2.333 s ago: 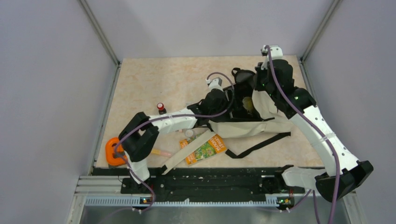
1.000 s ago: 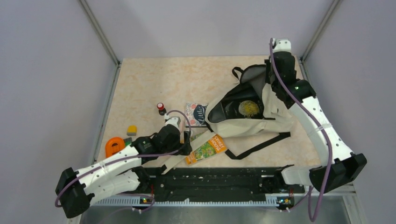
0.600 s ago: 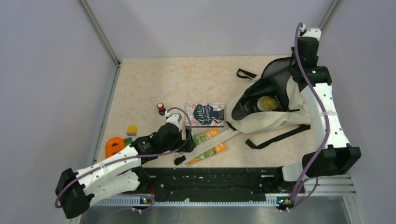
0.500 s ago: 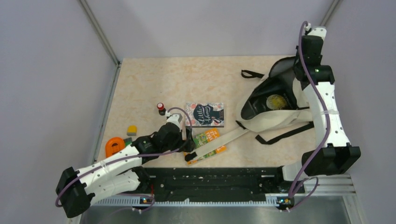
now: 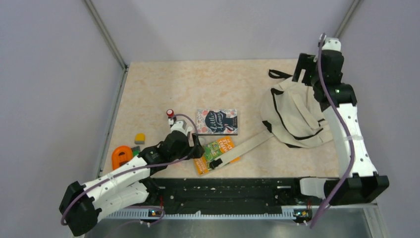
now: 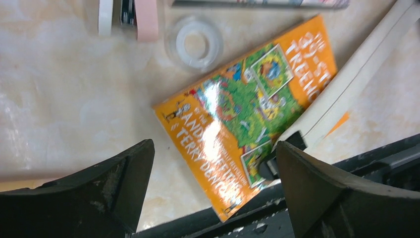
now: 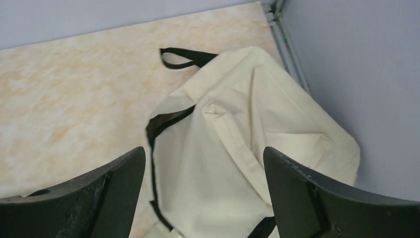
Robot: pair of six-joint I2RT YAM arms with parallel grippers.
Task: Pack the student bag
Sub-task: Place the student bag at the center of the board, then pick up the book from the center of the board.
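1. Your left wrist view gives the best read of the orange paperback book (image 6: 237,124). White capitals "39-ST" and "TREEHO" run off one end of the cover, and "TERRY DENT" shows at the other, partly washed out by glare.
2. Just beyond it on the marbled beige counter (image 5: 198,84) lies a dark rectangular book with a floral border (image 5: 217,121). Its cover word looks like "Little"; the rest is too small to read.
3. Your left gripper (image 6: 213,148) hangs over the orange book with its jaws spread wide and nothing between them.
4. A round clear tape roll (image 6: 194,43) sits just beside that book's far corner.
5. The large cream-beige fabric backpack (image 5: 294,116) lies slumped at the far right of the counter, close to the right wall. One long beige strap (image 5: 247,144) trails from it to the orange book and lies across the book's edge.
6. Your right gripper (image 7: 204,153) is above the backpack, jaws spread wide and gripping nothing.
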